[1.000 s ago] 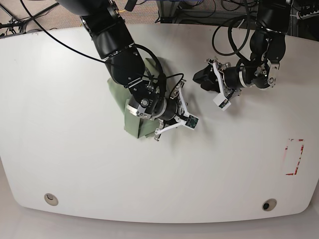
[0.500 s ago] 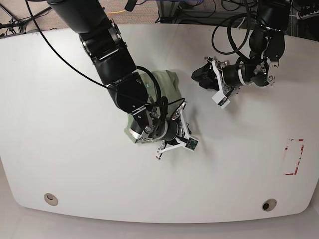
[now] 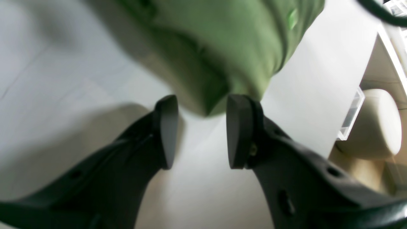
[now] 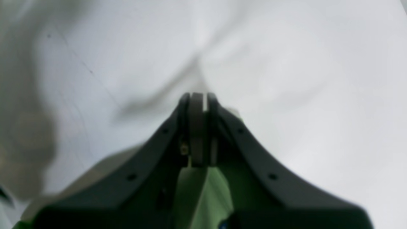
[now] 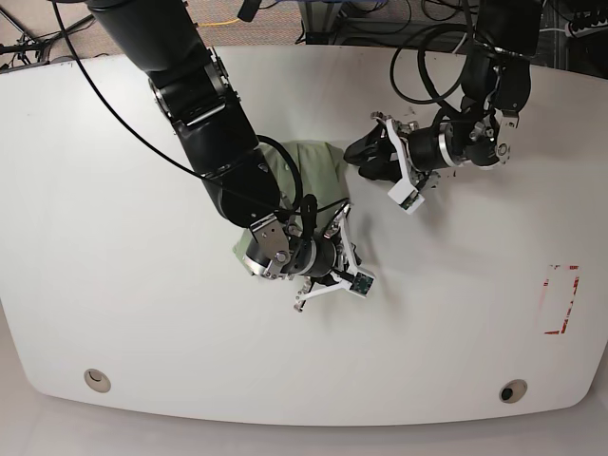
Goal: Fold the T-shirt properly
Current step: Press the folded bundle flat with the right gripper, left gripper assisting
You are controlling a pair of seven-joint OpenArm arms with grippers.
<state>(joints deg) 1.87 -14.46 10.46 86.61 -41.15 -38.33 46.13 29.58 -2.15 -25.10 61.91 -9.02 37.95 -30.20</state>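
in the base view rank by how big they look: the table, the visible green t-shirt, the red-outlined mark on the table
1. table
2. T-shirt, mostly hidden under the right arm, so only its visible part counts
3. red-outlined mark

Just the background stuff

White rounded worktop (image 5: 142, 313) with a red-and-white tape mark (image 5: 560, 299) near one edge, two small round fittings (image 5: 95, 380) along the near rim, black cables (image 5: 323, 14) bunched behind, carpet floor (image 5: 28, 28) past it.
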